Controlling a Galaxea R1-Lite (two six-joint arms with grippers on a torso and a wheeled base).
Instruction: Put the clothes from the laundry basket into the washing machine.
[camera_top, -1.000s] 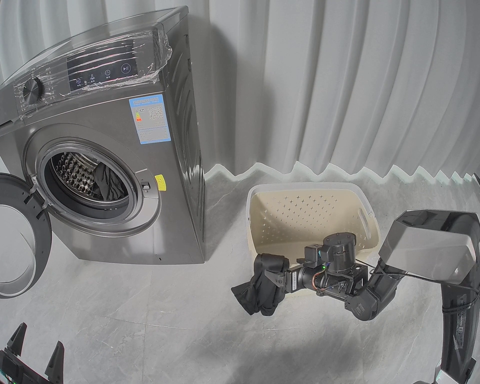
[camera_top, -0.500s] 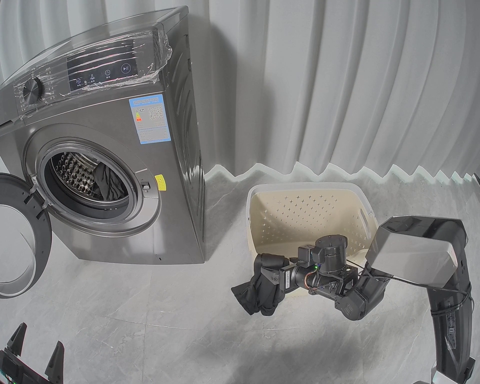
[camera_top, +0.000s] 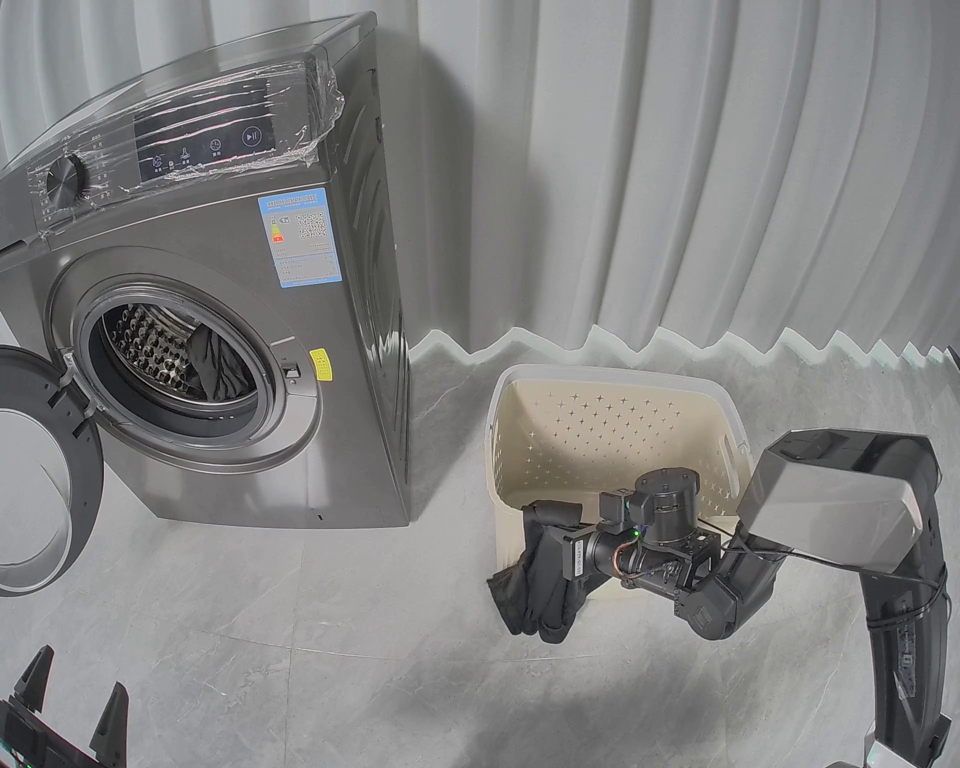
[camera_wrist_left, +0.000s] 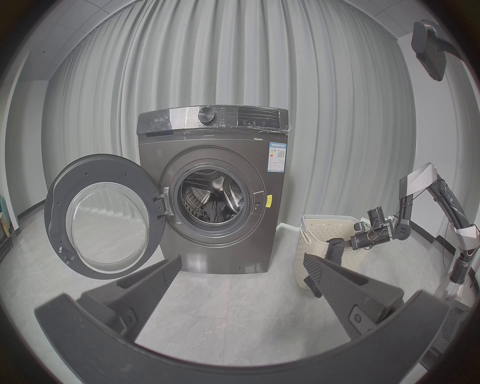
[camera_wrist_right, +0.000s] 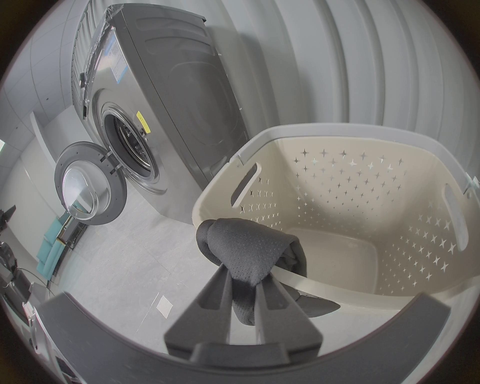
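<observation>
A cream laundry basket (camera_top: 610, 385) stands on the floor to the right of the grey washing machine (camera_top: 200, 300). My right gripper (camera_top: 556, 545) is shut on a dark garment (camera_top: 540, 595), which hangs over the basket's near-left rim (camera_wrist_right: 350, 132) and down its outer side. In the right wrist view the garment (camera_wrist_right: 250, 250) bunches over the closed fingers (camera_wrist_right: 220, 295). The machine's door (camera_top: 40, 470) is swung wide open, and another dark garment (camera_top: 212, 362) lies in the drum. My left gripper (camera_top: 70, 700) is low at the near left, open and holding nothing.
White curtains (camera_top: 650, 170) hang behind the machine and basket. Bare grey floor (camera_top: 330, 620) stretches between the basket and the machine's door opening. The open door juts out to the machine's left.
My right gripper has drawn the dark garment slightly right and back, against the basket's rim. The basket has shifted a little. The left gripper has stayed put.
</observation>
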